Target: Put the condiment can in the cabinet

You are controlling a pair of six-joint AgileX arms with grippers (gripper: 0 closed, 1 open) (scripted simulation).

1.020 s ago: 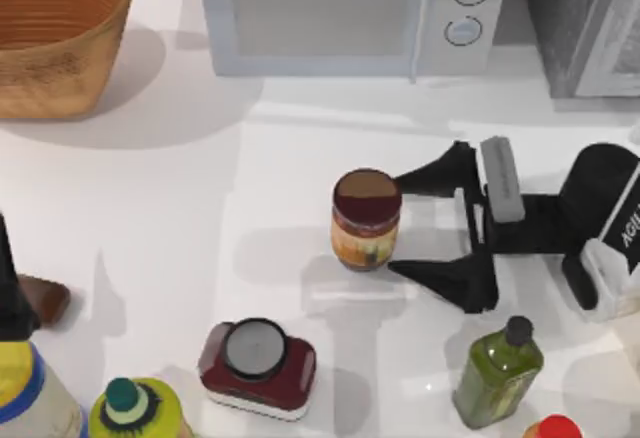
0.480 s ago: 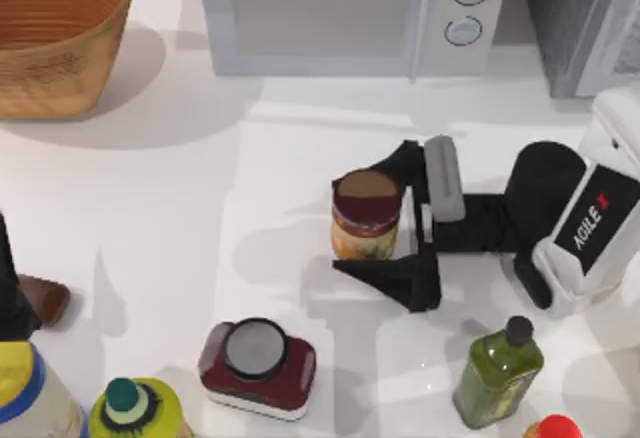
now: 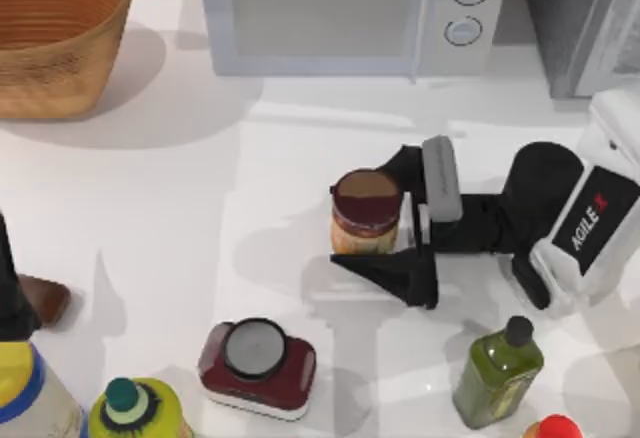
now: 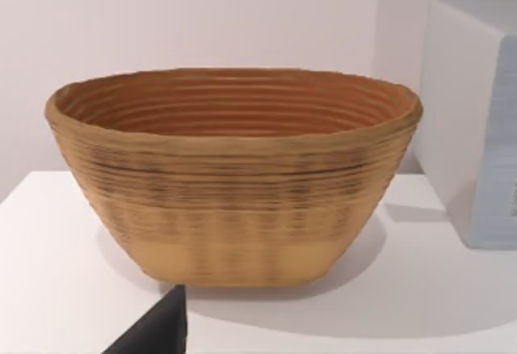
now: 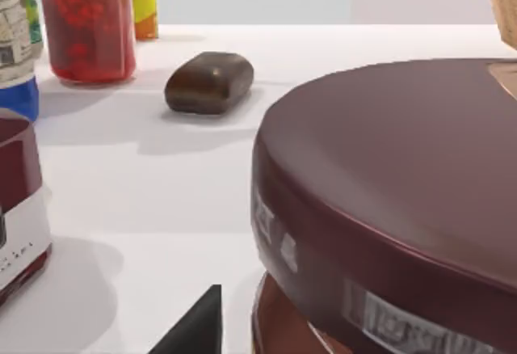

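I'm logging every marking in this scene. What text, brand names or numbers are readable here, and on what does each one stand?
"AGILE X": on the white housing of the right arm, top view.
Condiment can: its label print, in the right wrist view, is too blurred to read.
White bottle label: too small to read.
Microwave: no readable marks.

Table [image 3: 150, 208]: smooth white, faint sheen. Basket [image 4: 234, 176]: ribbed woven, matt tan. Condiment can [image 3: 366, 213]: lid smooth satin maroon, label paper-like. Right gripper [image 3: 385, 220]: matt black plastic. Cabinet [image 3: 580, 18]: speckled stone-like grey. Green bottle [image 3: 497, 368]: glossy, glassy. Microwave [image 3: 345, 13]: smooth pale plastic.
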